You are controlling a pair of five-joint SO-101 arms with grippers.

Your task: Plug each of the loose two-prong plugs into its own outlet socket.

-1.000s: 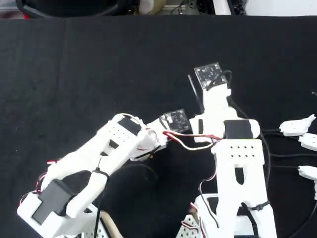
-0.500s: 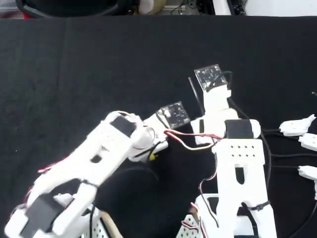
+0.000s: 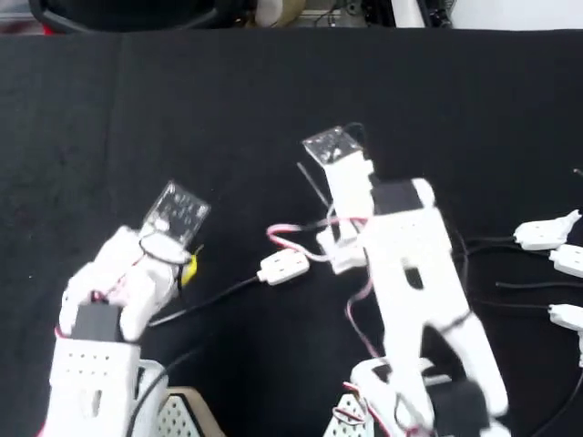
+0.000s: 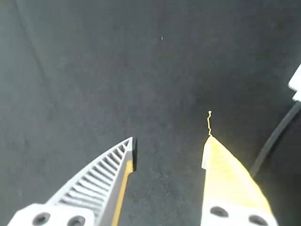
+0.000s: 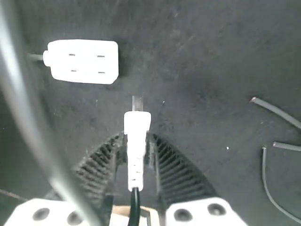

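Two dark ribbed fingers of the right claw (image 5: 136,143) are closed on a white two-prong plug (image 5: 137,136). It stands straight between them, with its cord running back toward the wrist and its metal prongs poking out past the fingertips. Just ahead of the prongs, a little off to one side and not touching, the white outlet socket (image 5: 82,61) lies flat on the black cloth (image 5: 202,56) with its slots facing up. Some loose dark cable ends (image 5: 275,113) lie farther off on the cloth.

From the high view the socket (image 3: 284,266) sits between the two arms, close beside the right arm's wrist (image 3: 364,218). Its black cord trails away toward the left arm (image 3: 118,291).

The left claw (image 4: 171,138) is spread wide over bare cloth with nothing between its grey finger (image 4: 110,179) and its yellow one (image 4: 228,176). A white piece on a black cable (image 4: 275,143) shows beside the yellow finger, apart from it; I cannot tell what the piece is.

Farthest out, near the table's right edge and well away from both claws, lie three more white cable fittings (image 3: 544,232); they are too small to tell plug from socket.
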